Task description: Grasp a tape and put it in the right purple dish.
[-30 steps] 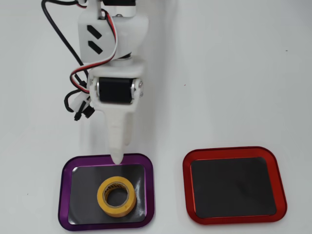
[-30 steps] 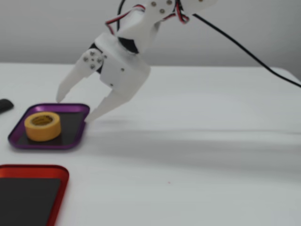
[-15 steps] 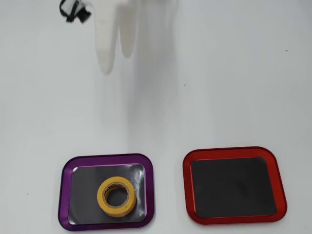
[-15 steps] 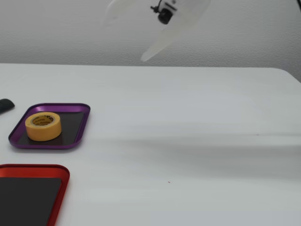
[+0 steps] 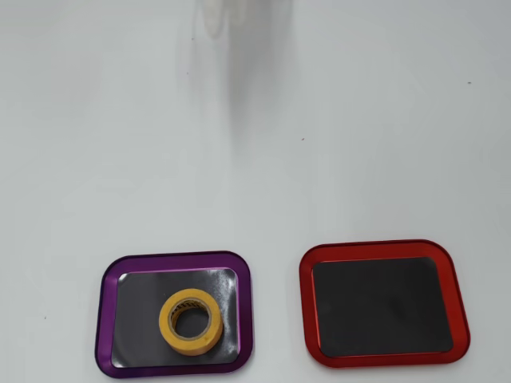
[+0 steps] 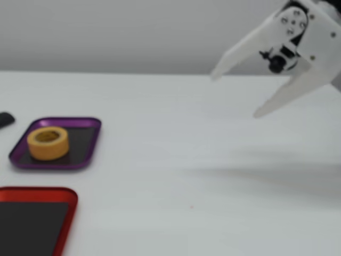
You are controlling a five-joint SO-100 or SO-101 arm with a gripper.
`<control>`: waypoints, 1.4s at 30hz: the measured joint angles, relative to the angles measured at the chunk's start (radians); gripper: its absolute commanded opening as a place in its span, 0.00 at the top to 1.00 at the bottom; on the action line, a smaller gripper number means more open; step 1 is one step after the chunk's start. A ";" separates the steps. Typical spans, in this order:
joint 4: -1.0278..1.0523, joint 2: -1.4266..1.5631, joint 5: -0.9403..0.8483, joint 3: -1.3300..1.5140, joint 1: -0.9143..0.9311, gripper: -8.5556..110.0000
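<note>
The yellow tape roll (image 5: 190, 321) lies flat inside the purple-rimmed dish (image 5: 108, 311), near its middle; in the fixed view the tape (image 6: 48, 142) sits in the same dish (image 6: 88, 144) at the left. My white gripper (image 6: 234, 95) is open and empty, held high above the table at the upper right of the fixed view, far from the dish. In the overhead view only a faint white blur of the arm (image 5: 227, 16) shows at the top edge.
A red-rimmed tray (image 5: 383, 249) with a dark inner surface lies beside the purple dish; it also shows at the bottom left of the fixed view (image 6: 37, 194). A small dark object (image 6: 5, 119) sits at the left edge. The table is white.
</note>
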 measured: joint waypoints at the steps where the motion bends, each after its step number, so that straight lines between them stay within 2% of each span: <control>1: -0.005 0.060 -0.003 0.064 0.000 0.72; 9: 0.054 0.469 -0.006 0.383 -0.002 0.72; 18: 0.101 0.474 -0.017 0.472 -0.005 0.73; 20: 0.103 0.474 -0.017 0.479 -0.005 0.78; 23: 0.103 0.474 -0.017 0.486 -0.005 0.93; 24: 0.103 0.474 -0.017 0.489 -0.005 0.94; 42: 0.103 0.474 -0.017 0.522 -0.005 0.93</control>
